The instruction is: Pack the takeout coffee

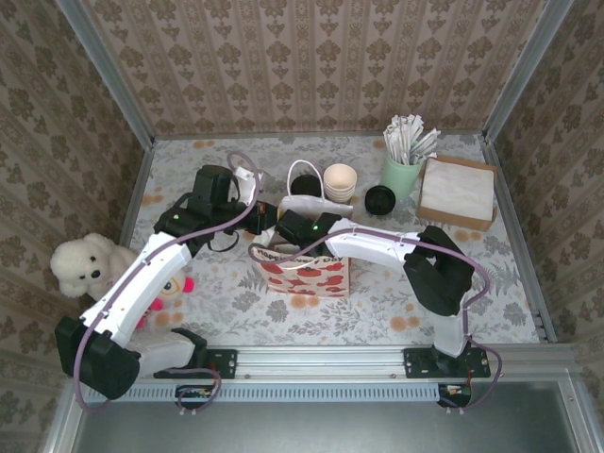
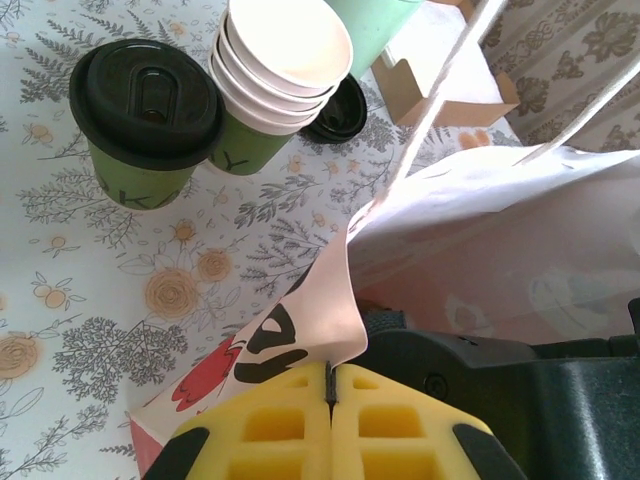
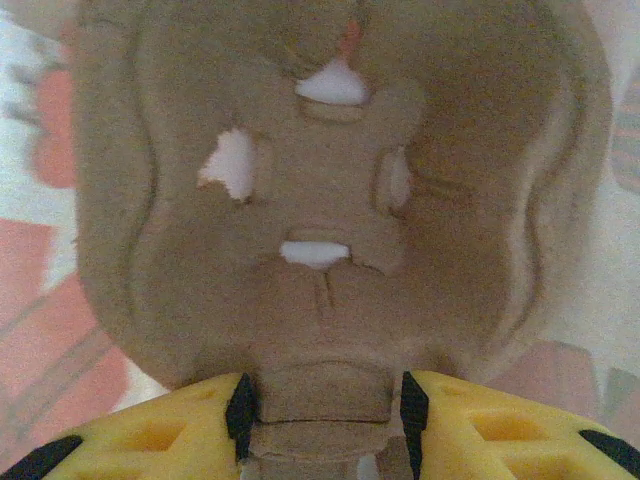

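Observation:
The takeout coffee [image 2: 145, 115], a dark green cup with a black lid, stands upright on the table [image 1: 305, 179], behind the bag. My left gripper [image 2: 330, 388] is shut on the rim of the red-printed paper bag [image 2: 300, 320], which stands mid-table [image 1: 307, 274]. In the top view the left gripper [image 1: 267, 220] sits at the bag's back left edge. My right gripper [image 3: 320, 425] is part open around a tab of a brown pulp cup carrier [image 3: 330, 190]. In the top view the right gripper [image 1: 300, 227] is at the bag's mouth.
A stack of cream-rimmed cups [image 1: 340, 179] stands right of the coffee, with a loose black lid [image 1: 380, 199] beside it. A mint cup of wrapped sticks [image 1: 401, 170] and a box of napkins [image 1: 458, 192] are at the back right. A white teddy [image 1: 90, 264] sits far left.

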Controlling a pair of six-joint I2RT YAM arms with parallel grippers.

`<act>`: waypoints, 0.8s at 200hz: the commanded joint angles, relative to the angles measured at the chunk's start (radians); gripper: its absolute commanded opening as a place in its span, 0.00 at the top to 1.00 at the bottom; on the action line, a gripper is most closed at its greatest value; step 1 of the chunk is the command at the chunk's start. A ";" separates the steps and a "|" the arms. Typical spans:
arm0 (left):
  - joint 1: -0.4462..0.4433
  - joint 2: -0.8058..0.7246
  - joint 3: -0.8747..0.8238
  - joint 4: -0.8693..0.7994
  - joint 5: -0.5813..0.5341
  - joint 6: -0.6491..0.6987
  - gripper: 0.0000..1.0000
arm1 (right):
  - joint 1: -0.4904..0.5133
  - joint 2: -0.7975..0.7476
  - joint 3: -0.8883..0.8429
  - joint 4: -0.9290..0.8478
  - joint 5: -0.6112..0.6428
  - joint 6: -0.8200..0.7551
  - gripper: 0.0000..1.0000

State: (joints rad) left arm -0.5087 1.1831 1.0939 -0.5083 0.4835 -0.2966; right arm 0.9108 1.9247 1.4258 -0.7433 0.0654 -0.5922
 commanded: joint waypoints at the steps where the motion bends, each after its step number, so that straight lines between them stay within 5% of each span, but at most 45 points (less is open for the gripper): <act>1: -0.017 0.016 0.025 -0.021 0.073 0.020 0.95 | 0.017 0.048 0.007 0.022 0.173 -0.014 0.53; 67: -0.017 0.011 0.065 -0.063 0.021 0.034 0.96 | 0.017 -0.052 0.002 -0.002 0.006 -0.043 0.45; 160: -0.021 -0.010 0.067 -0.091 -0.050 0.061 0.97 | 0.005 -0.244 -0.041 0.091 -0.093 0.006 0.20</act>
State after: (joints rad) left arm -0.5232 1.1828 1.1355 -0.5476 0.4488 -0.2684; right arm 0.9207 1.7203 1.3987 -0.6880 0.0139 -0.6022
